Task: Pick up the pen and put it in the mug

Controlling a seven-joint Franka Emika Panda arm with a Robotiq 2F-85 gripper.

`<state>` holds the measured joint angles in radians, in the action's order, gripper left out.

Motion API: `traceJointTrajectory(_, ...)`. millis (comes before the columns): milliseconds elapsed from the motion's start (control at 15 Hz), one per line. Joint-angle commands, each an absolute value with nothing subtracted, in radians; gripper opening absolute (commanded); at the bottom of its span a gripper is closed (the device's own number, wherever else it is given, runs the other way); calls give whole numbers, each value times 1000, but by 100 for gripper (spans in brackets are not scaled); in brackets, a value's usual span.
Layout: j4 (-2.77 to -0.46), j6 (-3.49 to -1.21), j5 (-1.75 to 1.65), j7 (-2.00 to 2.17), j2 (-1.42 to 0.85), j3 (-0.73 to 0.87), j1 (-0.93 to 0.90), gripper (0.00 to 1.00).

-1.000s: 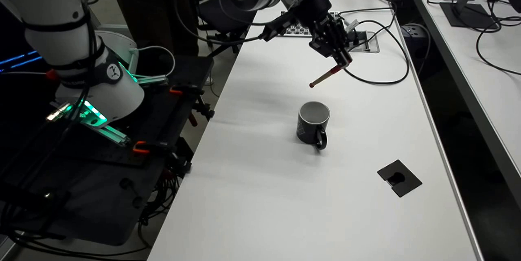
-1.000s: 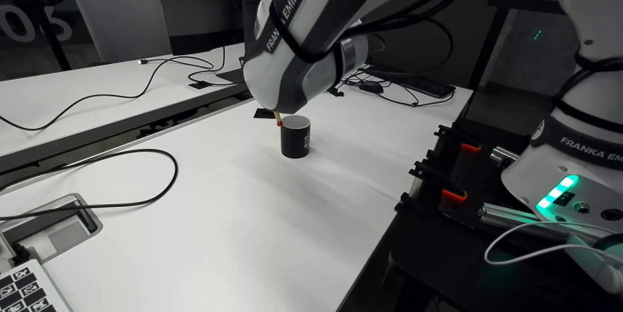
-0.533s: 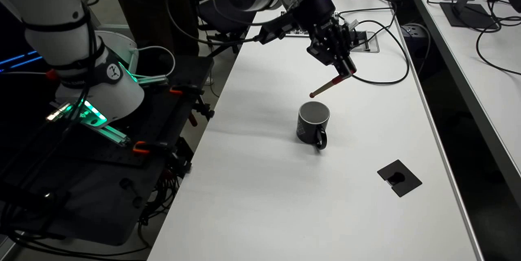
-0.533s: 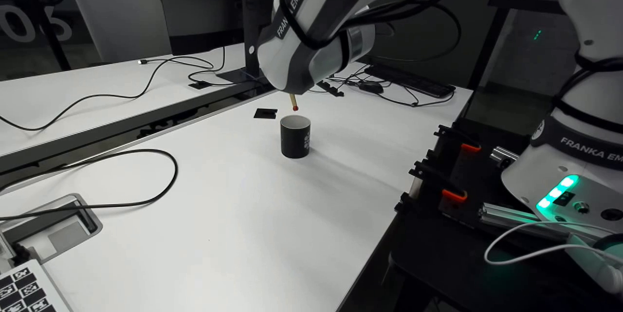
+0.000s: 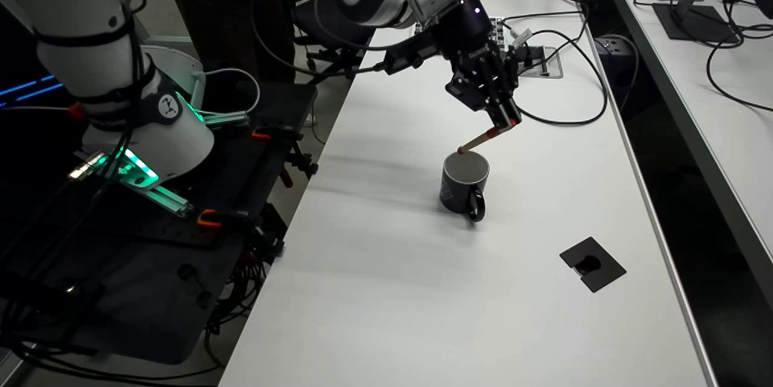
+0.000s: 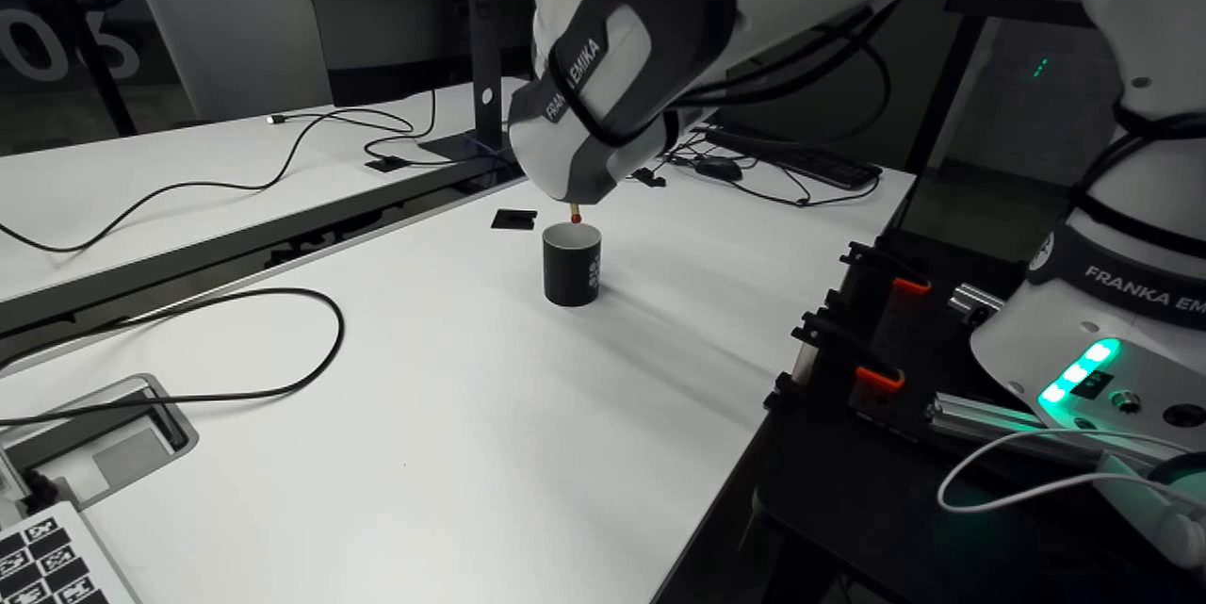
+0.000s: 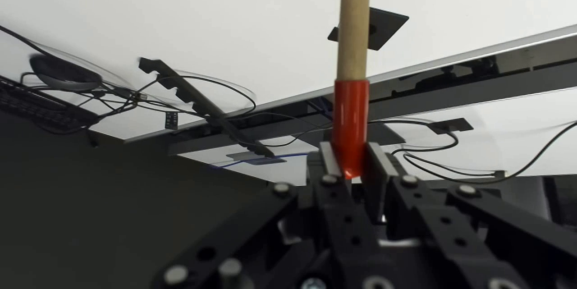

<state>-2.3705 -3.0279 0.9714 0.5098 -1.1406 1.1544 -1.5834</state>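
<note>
- The fingers (image 7: 331, 160) were clenched on the red end of the pen (image 7: 353, 70), whose bare shaft ran to 12 o'clock in the wrist view.
- The mug (image 5: 457, 194) stood upright on the table (image 5: 374, 290), its handle toward 5 o'clock in an exterior view.
- There the pen hung tilted, its held end at the mug's 1 o'clock, its free tip aimed at 8 and showing by the 12 o'clock rim; contact could not be told.
- The step in hand seemed to be lining up the insertion.
- The next move likely called for bringing the tip toward 6, over the mouth, steepening the pen, lowering and releasing.
</note>
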Motion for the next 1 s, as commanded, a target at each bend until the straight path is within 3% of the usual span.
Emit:
traceJointTrajectory(0,-2360,-2963,966,631,-1263,1186,-1628,5)
traceJointTrajectory(933,-2369,-2938,839,788,-1316,1217,-1677,5)
